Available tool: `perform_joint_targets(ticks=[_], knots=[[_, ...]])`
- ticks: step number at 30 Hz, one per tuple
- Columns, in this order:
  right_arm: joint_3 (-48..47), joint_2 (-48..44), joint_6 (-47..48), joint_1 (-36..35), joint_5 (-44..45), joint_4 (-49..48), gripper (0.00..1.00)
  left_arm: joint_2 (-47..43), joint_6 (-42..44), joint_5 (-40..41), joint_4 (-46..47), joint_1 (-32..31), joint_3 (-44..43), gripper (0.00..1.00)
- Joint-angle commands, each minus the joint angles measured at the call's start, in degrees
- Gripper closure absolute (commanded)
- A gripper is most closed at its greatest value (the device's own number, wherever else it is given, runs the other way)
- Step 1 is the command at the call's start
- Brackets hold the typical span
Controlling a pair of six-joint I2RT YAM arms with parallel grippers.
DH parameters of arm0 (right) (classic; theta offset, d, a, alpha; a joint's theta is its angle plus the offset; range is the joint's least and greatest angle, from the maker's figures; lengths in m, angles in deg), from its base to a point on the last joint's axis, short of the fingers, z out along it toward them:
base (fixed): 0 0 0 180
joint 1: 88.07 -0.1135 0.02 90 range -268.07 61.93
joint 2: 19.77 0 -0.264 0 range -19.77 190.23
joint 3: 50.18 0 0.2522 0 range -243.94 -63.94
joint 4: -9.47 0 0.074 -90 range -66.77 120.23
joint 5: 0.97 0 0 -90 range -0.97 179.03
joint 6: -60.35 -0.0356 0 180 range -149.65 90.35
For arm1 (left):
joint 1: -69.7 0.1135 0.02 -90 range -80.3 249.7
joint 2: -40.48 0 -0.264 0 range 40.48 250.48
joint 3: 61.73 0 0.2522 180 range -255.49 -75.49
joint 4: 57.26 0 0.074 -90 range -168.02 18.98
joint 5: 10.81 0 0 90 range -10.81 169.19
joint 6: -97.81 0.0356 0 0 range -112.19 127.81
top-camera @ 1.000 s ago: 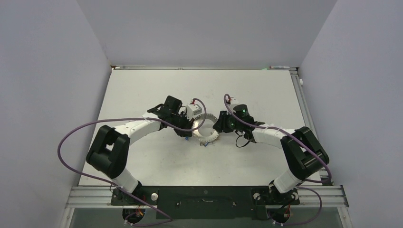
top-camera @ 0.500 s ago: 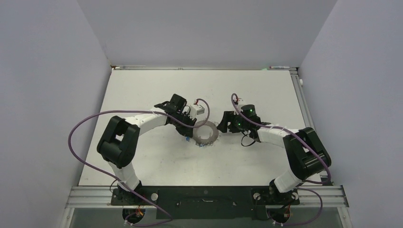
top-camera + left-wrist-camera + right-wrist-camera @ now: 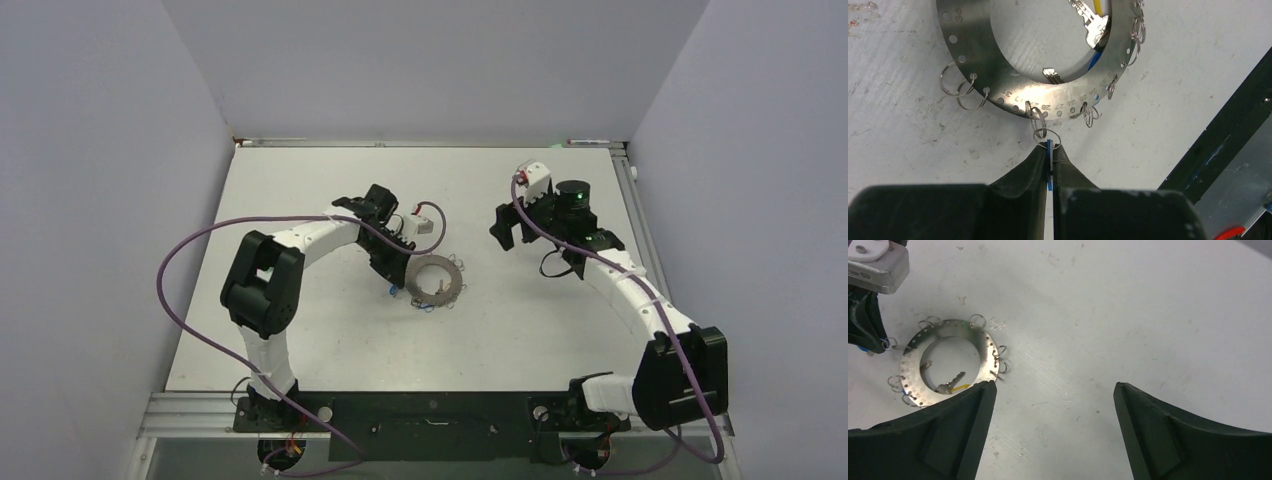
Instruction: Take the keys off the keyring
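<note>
With the left gripper clamped on the blue tag at lower centre of the left wrist view, pull straight away from the keyring lying flat above it, first pinning the ring with the wide-open right gripper.

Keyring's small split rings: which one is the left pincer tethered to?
The lowest ring in the left wrist view, whose blue tag the shut left pincer clamps; the other rings lie loose.
</note>
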Motion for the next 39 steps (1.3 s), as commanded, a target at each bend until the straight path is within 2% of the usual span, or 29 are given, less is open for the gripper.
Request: perform_joint_targets(ticks=[1, 5, 7, 9, 12, 15, 16, 18, 21, 24, 26, 33, 36, 39], knots=[[1.22, -5.39, 12.78, 0.89, 0.73, -2.10, 0.10, 0.82, 3.38, -2.25, -8.13, 0.80, -5.02, 1.00], [3.67, -4.54, 10.55, 0.67, -1.55, -10.71, 0.10, 2.46, 8.62, -4.29, -12.50, 1.41, -8.79, 1.00], [2.83, -2.22, 13.39, 1.23, -6.18, -9.93, 0.10, 3.29, 10.26, -2.90, -13.57, 1.53, -9.53, 1.00], [-0.20, 0.87, 23.56, 1.26, -12.32, -1.09, 0.10, 4.35, 11.19, -2.51, -14.17, 2.11, -9.81, 1.00], [-2.24, 2.49, 28.74, 0.22, -11.92, 10.09, 0.10, 7.30, 12.44, -4.16, -15.70, 4.64, -11.12, 1.00], [-9.72, 7.53, 40.76, 0.64, -14.04, 33.56, 0.10, 11.48, 14.31, -7.43, -19.16, 6.24, -14.36, 1.00], [-11.05, 9.10, 42.06, 1.40, -15.22, 37.56, 0.10, 12.46, 15.39, -7.77, -20.26, 6.29, -15.10, 1.00], [-11.33, 9.63, 41.83, 3.26, -19.99, 39.27, 0.09, 13.45, 16.55, -8.02, -20.41, 6.29, -15.03, 1.00], [-7.00, 6.30, 36.73, 1.85, -23.15, 30.94, 0.07, 13.63, 15.66, -8.63, -18.66, 6.33, -13.76, 1.00], [-0.02, 1.73, 27.52, -0.97, -24.16, 12.45, 0.04, 13.55, 14.46, -10.36, -17.41, 6.55, -13.33, 1.00], [-0.21, 3.17, 25.41, -3.70, -25.08, 8.12, 0.02, 13.26, 13.78, -11.73, -16.74, 6.56, -13.23, 1.00], [1.16, 8.46, 23.59, -12.15, -26.96, -8.37, 0.30, 13.78, 13.95, -11.29, -17.83, 6.73, -12.49, 1.00], [2.44, 10.61, 25.24, -16.02, -24.83, -14.18, 0.38, 14.25, 13.74, -10.70, -17.92, 6.73, -12.66, 1.00], [2.23, 12.56, 31.46, -21.21, -19.43, -13.43, 0.41, 14.62, 13.18, -10.58, -18.07, 6.90, -12.82, 1.00]])
